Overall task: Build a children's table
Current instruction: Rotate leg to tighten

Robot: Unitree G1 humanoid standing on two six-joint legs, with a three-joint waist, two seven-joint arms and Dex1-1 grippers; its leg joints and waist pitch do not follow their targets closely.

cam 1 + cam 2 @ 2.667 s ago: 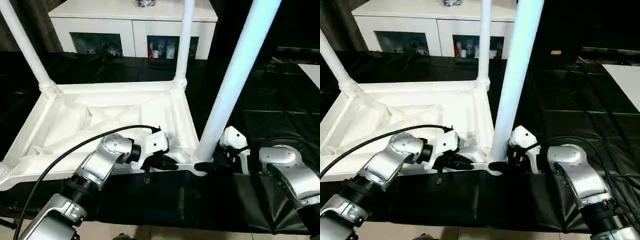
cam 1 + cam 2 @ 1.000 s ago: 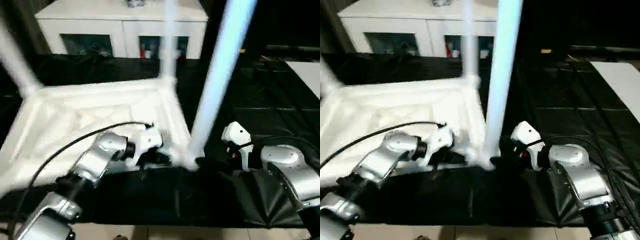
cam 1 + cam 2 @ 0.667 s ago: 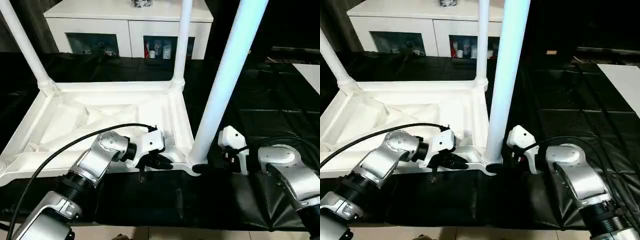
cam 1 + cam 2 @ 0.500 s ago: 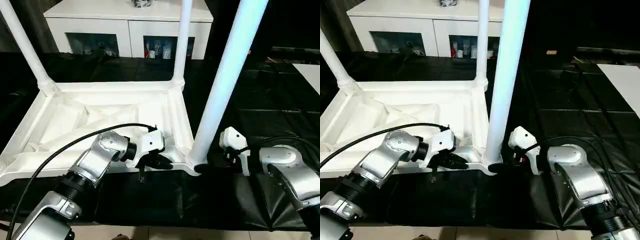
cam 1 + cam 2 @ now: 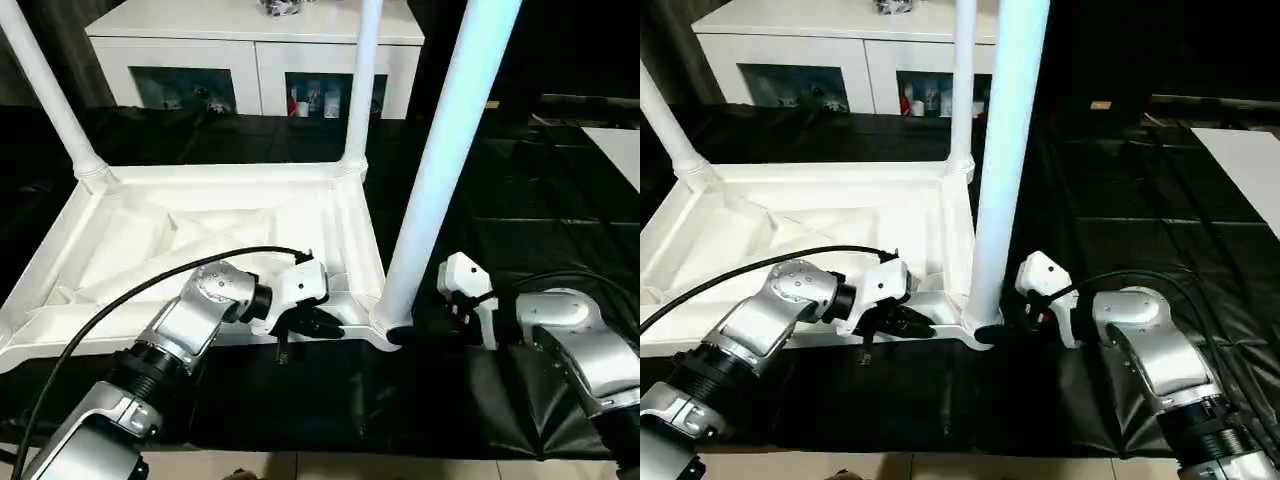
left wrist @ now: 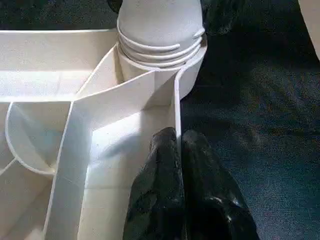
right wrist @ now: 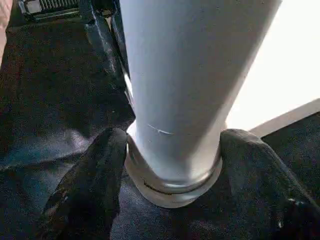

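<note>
The tabletop [image 5: 200, 240] lies underside up on the black sheet [image 5: 520, 210], three legs standing in its corner sockets. At the near right socket [image 6: 160, 55], the nearest leg [image 5: 440, 170] rises between the right gripper [image 7: 170, 175] fingers — pressed against its base. The left gripper [image 6: 177, 165], pinched together, grips the rim wall just beside that socket.
</note>
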